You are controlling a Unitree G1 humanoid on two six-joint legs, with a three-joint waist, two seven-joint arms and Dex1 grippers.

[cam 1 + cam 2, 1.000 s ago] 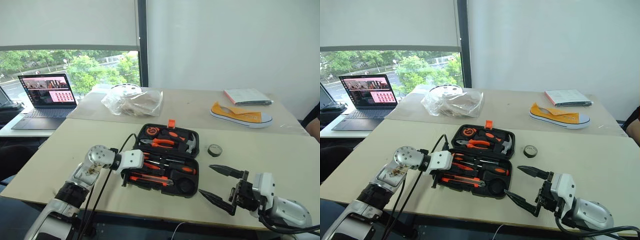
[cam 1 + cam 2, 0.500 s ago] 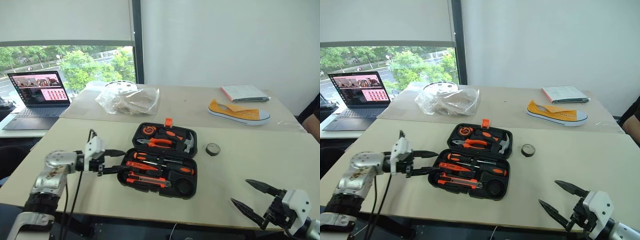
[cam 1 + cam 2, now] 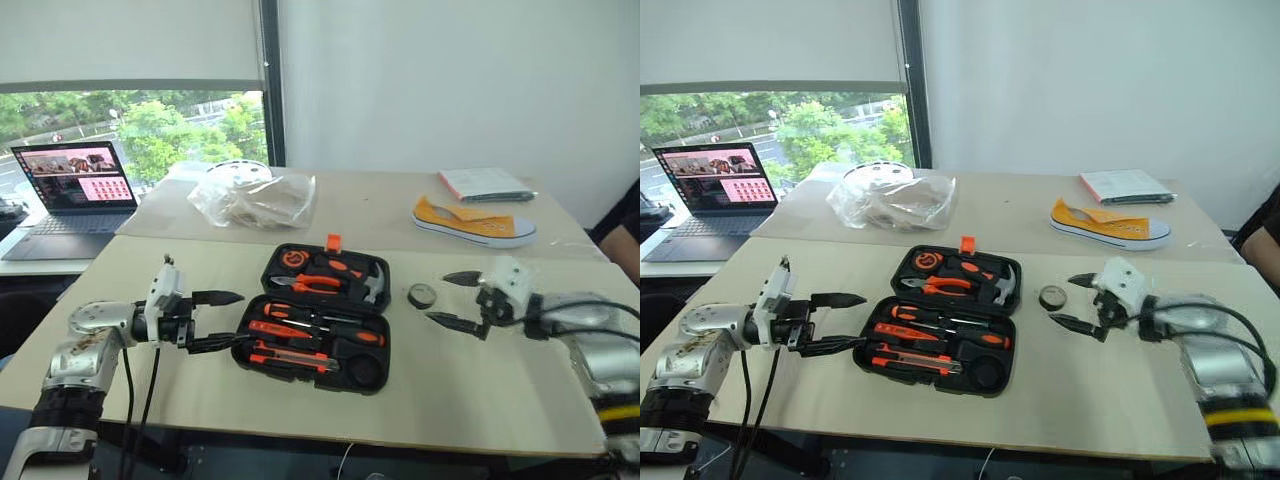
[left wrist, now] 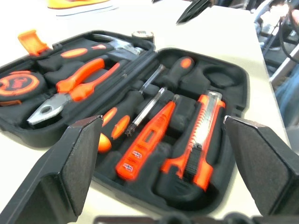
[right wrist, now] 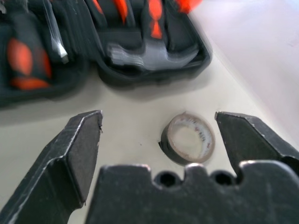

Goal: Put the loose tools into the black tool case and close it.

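The left eye view shows a beige table (image 3: 500,380) with the open tool case (image 3: 318,318) lying near its middle, lid half on the far side with an orange latch (image 3: 332,243) at its far edge. In the far half sit the pliers (image 3: 318,285), the hammer (image 3: 375,287) and a round orange tape measure (image 3: 293,259); writing on its face is too blurred to read. In the near half lie two screwdrivers (image 3: 318,322) with orange-and-black handles, the small orange tester (image 4: 148,138) and, nearest the robot, the utility knife (image 3: 292,357); a round recess at the near right corner of the case looks empty. The tape roll (image 3: 422,295) lies flat on the table just right of the case, beside the hammer's head, its core carrying small print that cannot be read. The left gripper (image 3: 222,322) hovers just left of the case, released, its fingers spread wide and holding nothing. The right gripper (image 3: 458,298) hangs just right of the tape roll, also spread wide and empty, with the roll lying between its fingers in the right wrist view but not touched. On the far table sit a clear plastic bag (image 3: 258,198), a yellow shoe (image 3: 473,221) and a notebook (image 3: 485,183); a laptop (image 3: 68,195) stands far left, its screen lit.
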